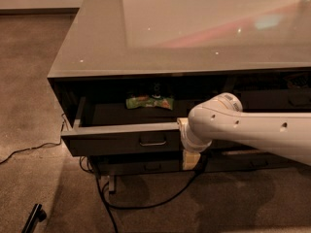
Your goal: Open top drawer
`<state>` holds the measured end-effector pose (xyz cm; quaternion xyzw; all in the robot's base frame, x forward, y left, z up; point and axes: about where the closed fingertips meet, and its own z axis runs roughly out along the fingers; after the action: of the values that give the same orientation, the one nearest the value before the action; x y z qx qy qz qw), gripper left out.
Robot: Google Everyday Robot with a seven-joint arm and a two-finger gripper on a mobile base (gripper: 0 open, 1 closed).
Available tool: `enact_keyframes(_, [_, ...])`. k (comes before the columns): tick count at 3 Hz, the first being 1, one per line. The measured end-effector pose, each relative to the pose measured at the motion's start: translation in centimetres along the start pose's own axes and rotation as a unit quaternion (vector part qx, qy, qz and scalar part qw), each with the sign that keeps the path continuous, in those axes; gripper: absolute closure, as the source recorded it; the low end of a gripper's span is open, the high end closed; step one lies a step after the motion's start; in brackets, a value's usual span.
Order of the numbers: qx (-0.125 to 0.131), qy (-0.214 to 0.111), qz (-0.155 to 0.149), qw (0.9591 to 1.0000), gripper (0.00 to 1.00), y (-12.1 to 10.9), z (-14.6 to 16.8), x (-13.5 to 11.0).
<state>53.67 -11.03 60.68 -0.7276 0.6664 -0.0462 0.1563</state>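
The top drawer [116, 142] is pulled out from under the glossy grey counter [184, 33]. Its dark front carries a small loop handle [152, 141] at mid-front. A green snack packet [148, 101] lies inside on the drawer floor. My white arm [252, 130] reaches in from the right. My gripper [190, 160] hangs down in front of the cabinet, just right of the handle and level with the drawer front, apart from the handle.
A lower dark drawer [150, 166] sits shut under the open one. Black cables [146, 203] trail over the carpet below the cabinet. A dark object [33, 217] lies on the floor at the bottom left. Another drawer column shows at the right [286, 98].
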Motion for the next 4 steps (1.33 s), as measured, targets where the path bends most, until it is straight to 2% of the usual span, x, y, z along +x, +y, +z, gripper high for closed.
enact_keyframes(1, [-0.009, 0.008, -0.015, 0.9998, 0.42, 1.3, 0.1, -0.3])
enact_keyframes(3, [-0.009, 0.008, -0.015, 0.9998, 0.88, 0.9, -1.3, -0.5])
enact_keyframes(4, [-0.009, 0.008, -0.015, 0.9998, 1.00, 0.7, -1.9, -0.6])
